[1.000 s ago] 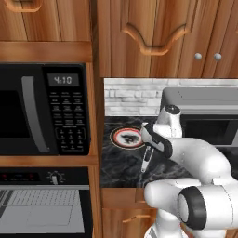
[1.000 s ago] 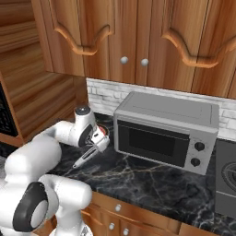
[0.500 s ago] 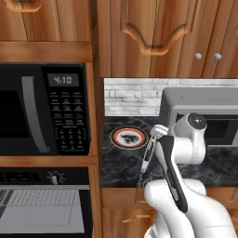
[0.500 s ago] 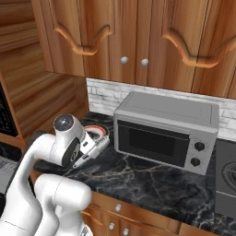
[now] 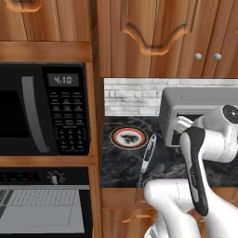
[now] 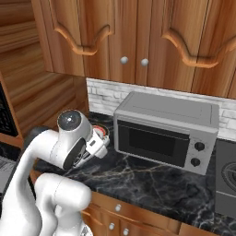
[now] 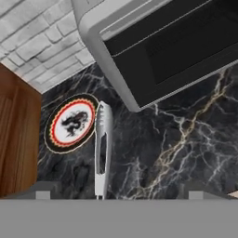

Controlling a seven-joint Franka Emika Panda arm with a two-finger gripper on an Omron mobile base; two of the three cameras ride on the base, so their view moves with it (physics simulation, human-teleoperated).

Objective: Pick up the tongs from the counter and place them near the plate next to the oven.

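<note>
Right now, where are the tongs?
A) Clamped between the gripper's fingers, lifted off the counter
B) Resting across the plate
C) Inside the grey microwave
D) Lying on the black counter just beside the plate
D: the tongs lie flat on the counter alongside the plate, free of the gripper, between the plate and the grey microwave.

The scene is lit evenly and softly, with no single light source to be made out. Hardly any cast shadows are seen; only a faint darkening is found under the wooden cabinets [image 5: 153, 37] at 12 o'clock. A dull sheen is carried by the black marble counter [image 7: 186, 139], its pale veins kept distinct. No glare is present. The rendering is slightly soft and pixelated, most noticeably in the hand view, where the brick wall [image 7: 37, 42] at 10 o'clock is blurred. No edge distortion is noticed.
</note>
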